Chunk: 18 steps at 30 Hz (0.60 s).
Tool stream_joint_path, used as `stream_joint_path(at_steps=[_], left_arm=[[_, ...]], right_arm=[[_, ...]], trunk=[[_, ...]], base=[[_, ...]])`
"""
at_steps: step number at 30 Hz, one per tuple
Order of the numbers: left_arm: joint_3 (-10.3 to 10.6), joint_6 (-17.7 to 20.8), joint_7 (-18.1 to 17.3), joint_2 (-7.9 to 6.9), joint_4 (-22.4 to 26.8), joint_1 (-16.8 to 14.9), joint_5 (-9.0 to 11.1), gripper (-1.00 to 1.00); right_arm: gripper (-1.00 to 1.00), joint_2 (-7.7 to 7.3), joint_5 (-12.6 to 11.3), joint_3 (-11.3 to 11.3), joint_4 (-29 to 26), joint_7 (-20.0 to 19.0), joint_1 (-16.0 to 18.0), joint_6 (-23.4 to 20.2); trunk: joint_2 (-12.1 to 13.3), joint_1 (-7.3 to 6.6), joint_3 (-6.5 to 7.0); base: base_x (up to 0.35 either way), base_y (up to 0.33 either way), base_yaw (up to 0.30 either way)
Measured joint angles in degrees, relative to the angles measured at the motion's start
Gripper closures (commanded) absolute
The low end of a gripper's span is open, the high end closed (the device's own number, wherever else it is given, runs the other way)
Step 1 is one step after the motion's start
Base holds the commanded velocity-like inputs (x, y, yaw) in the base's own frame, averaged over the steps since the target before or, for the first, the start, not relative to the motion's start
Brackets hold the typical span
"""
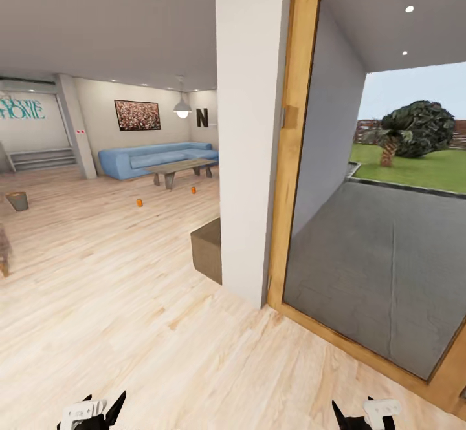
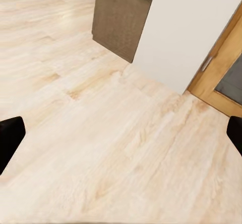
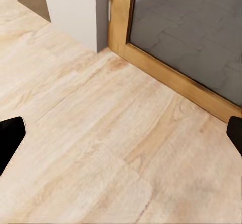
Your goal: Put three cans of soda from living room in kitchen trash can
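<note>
Both my grippers sit low at the near edge of the head view, left gripper (image 1: 90, 412) and right gripper (image 1: 366, 414), each with fingers spread wide and nothing between them. Under them runs light plank floor (image 1: 116, 301), bare and wide toward the left. Straight ahead a white pillar (image 1: 249, 132) stands with a wooden door frame (image 1: 288, 158) touching its right side; beyond the glass lies grey paving and grass. A low brown block (image 1: 207, 249) juts from the pillar's left foot. Far across the floor, two orange soda cans (image 1: 139, 202) (image 1: 193, 190) stand apart in front of a low table (image 1: 181, 170) and blue sofa (image 1: 152, 157). What may be the trash can (image 1: 18, 201) sits far left.
</note>
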<state>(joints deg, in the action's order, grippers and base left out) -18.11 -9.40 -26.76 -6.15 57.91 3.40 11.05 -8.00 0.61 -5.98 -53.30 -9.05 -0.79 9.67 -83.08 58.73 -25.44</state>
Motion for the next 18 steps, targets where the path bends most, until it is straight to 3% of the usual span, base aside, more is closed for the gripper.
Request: stream_joint_path(at_steps=[9,11,12,18], left_arm=[[0.1,0.0,0.0,-0.05,-0.6,-0.1,-0.5,-1.0],[0.0,0.0,0.2,-0.02,-0.7,-0.1,-2.0,-1.0],[0.0,-0.1,0.3,-0.01,-0.7,-0.1,-3.9,-1.0],[-0.2,-0.5,0.5,0.0,-0.7,-0.1,-6.1,-1.0]], right_arm=[[-1.0,0.0,0.0,0.0,0.1,0.1,0.0,0.0],[-1.0,0.0,0.0,0.0,0.2,0.1,0.0,0.0],[-1.0,0.0,0.0,0.1,0.2,0.2,0.0,0.0],[-1.0,0.0,0.0,0.1,0.5,0.2,0.0,0.0]], trunk=[[0.0,0.0,0.0],[0.0,0.0,0.0],[0.0,0.0,0.0],[0.0,0.0,0.0]], base=[[0.0,0.0,0.24],[0.0,0.0,0.242],[0.0,0.0,0.242],[0.0,0.0,0.242]])
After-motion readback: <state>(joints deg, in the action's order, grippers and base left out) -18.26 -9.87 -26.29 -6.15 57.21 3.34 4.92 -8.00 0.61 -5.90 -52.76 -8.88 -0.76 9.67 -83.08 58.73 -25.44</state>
